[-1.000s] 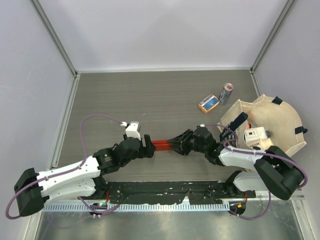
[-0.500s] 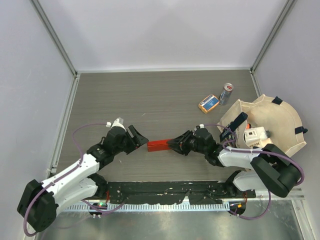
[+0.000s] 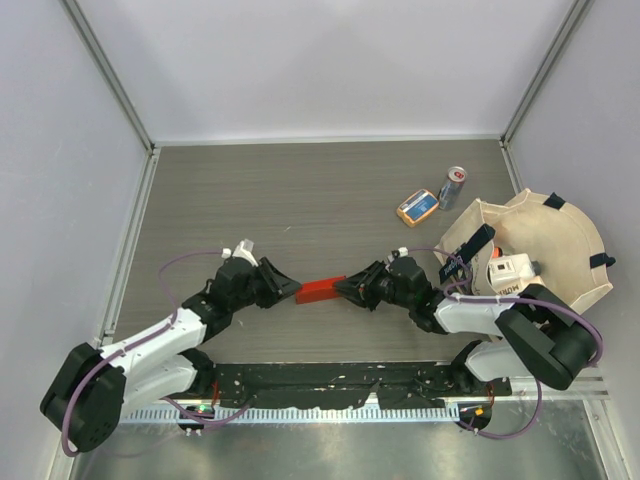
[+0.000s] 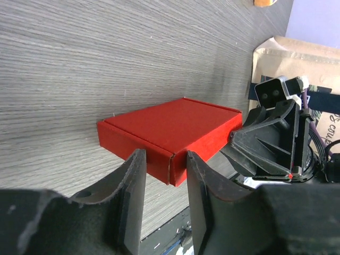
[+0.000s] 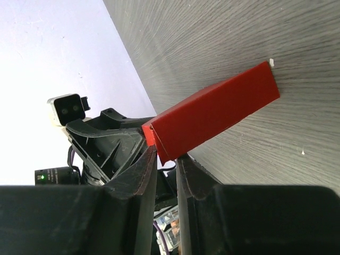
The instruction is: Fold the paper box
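Your right gripper (image 5: 167, 156) is pinching one end of the folded red paper box (image 4: 175, 130). Your left gripper (image 4: 165, 155) straddles the opposite corner, with the box poking in between its fingers. Can't tell if that one's actually clamped.

Bright, even light left only faint shadows, while the close fingers (image 4: 130, 207) in both wrist views looked dark and blurred.

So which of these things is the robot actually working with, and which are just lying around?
In the job: paper box, between left end effector and right end effector.
Just lying about: orange-and-blue packet, drink can, beige bag.
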Motion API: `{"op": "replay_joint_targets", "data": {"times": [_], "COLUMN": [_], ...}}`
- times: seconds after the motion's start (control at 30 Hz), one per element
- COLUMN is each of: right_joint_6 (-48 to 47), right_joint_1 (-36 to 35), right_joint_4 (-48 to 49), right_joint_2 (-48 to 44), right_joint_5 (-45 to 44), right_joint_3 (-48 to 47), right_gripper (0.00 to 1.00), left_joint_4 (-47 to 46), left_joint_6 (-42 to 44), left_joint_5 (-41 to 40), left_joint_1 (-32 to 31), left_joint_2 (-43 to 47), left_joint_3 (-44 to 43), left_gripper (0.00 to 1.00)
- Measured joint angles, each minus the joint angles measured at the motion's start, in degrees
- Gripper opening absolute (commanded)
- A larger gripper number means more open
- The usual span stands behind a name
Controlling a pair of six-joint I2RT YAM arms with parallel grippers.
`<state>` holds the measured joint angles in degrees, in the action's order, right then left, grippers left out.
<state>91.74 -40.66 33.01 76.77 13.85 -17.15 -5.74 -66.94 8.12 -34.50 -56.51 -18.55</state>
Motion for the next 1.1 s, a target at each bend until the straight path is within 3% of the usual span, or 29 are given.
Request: {"op": "replay_joint_targets", "data": {"times": [0.17, 0.33, 0.4, 0.5, 0.77, 0.97, 1.1], "right_joint_6": [-0.5, -5.2, -9.5, -16.9, -37.3, -45.2, -47.6], "right_joint_1": [0.2, 1.2, 1.8, 2.3, 4.7, 6.8, 7.8], "right_joint_4": [0.3, 0.0, -1.8, -6.7, -20.9, -24.5, -24.3], "right_joint_2": [0.2, 0.2, 0.1, -0.9, -5.2, -5.2, -4.0], "right_joint_5": [0.0, 1.1, 1.9, 2.4, 5.4, 8.9, 10.9], "right_joint_3": [0.0, -0.5, -1.5, -3.2, -8.9, -10.6, -10.8], "right_gripper": [0.19, 0.33, 0.46, 0.52, 0.54, 0.53, 0.45], "left_joint_4": [-3.5, -7.8, -9.1, -9.9, -10.1, -10.2, -10.3], "left_joint_6": [-0.4, -1.2, -1.6, -1.7, -1.6, -1.4, -1.4], "left_joint_5": [0.1, 0.1, 0.1, 0.1, -0.1, -0.1, 0.0], "left_joint_1": [0.1, 0.1, 0.1, 0.1, 0.1, 0.1, 0.1], "left_joint_2": [0.6, 1.0, 1.0, 1.0, 0.9, 0.7, 0.7], "left_joint_3": [2.2, 4.8, 5.4, 5.8, 5.7, 5.7, 5.7], "left_gripper": [0.23, 0.2, 0.2, 0.2, 0.19, 0.19, 0.19]}}
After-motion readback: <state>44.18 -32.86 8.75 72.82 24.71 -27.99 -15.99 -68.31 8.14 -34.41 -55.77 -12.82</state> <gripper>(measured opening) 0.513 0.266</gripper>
